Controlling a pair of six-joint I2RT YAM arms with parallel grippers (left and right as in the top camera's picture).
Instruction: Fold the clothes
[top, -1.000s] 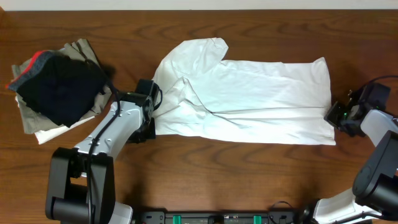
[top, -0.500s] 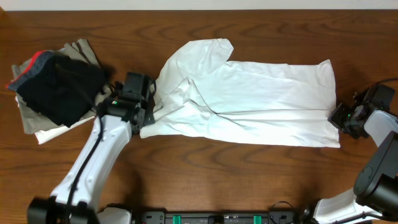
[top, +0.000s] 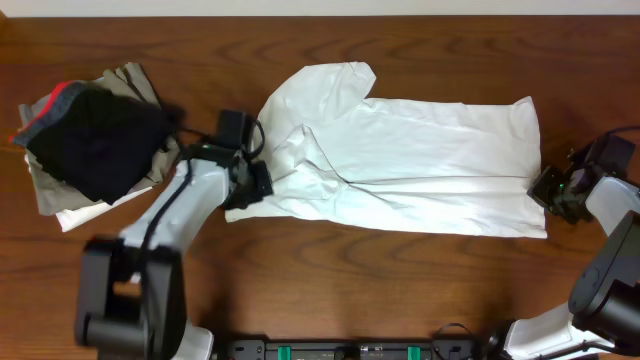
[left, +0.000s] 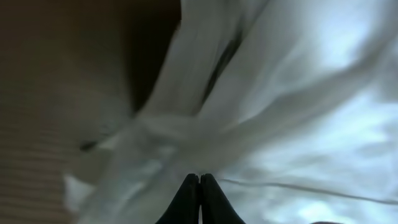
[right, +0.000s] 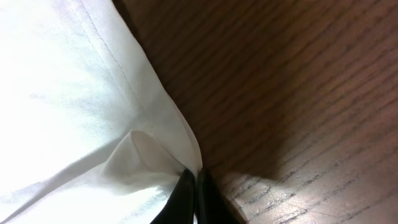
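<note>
The clothes are one white garment lying flat and wrinkled across the middle of the table, with a sleeve folded up at the top left. My left gripper is at its left edge. In the left wrist view the black tips are pressed together above blurred white cloth, and a crease runs beside them. My right gripper is at the garment's right edge. In the right wrist view its tips are shut on the hemmed side edge of the cloth.
A pile of other garments lies at the far left: a black one with a red and grey band on top of a khaki-grey one. Brown wooden table shows on all sides of the garment.
The garment's left edge was drawn left and its right edge slightly right, so it lies wider. The left arm rose, then came down with its gripper a little further right.
</note>
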